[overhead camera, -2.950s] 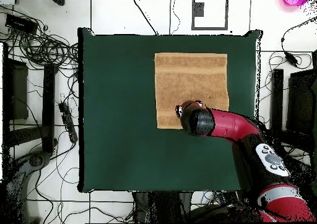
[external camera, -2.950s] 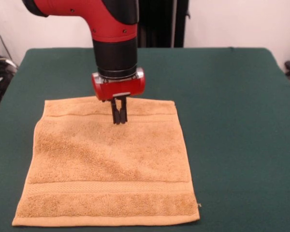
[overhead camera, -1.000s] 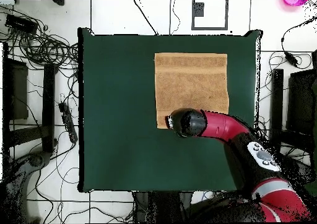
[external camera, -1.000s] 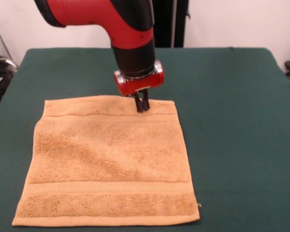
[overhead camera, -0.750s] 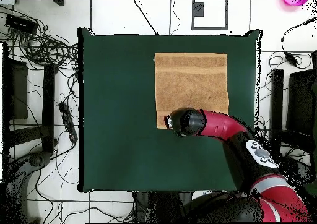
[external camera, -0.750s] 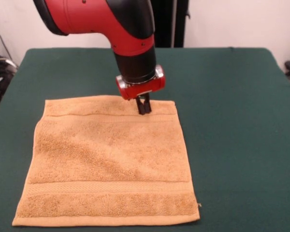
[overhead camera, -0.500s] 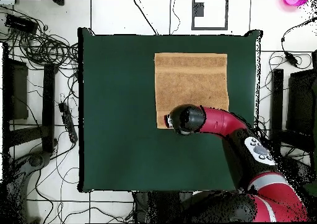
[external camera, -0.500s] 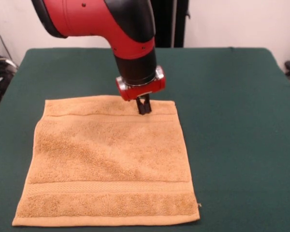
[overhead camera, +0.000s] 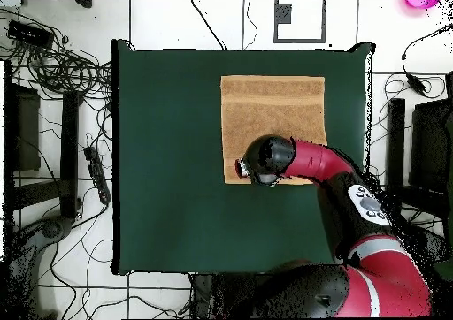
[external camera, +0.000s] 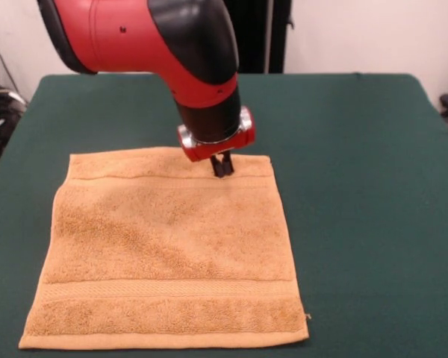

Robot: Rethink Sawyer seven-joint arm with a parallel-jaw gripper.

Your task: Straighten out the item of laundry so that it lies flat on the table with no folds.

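The golden-orange towel lies spread out flat on the dark green table, with a woven band near its far hem and another near its near hem. In the overhead view the towel sits in the table's upper right part. My gripper hangs from the red and black arm over the towel's far band, right of its middle, with the fingers close together and the tips at the cloth. In the overhead view the arm's wrist hides the gripper's fingers and part of the towel's lower edge.
The table has wide bare felt to the right of the towel in the front view and to the left in the overhead view. Cables and stands lie on the floor around the table.
The gripper moved from the towel's far-middle to the right along the far band, and the arm swung over. The towel has kept its shape and place.
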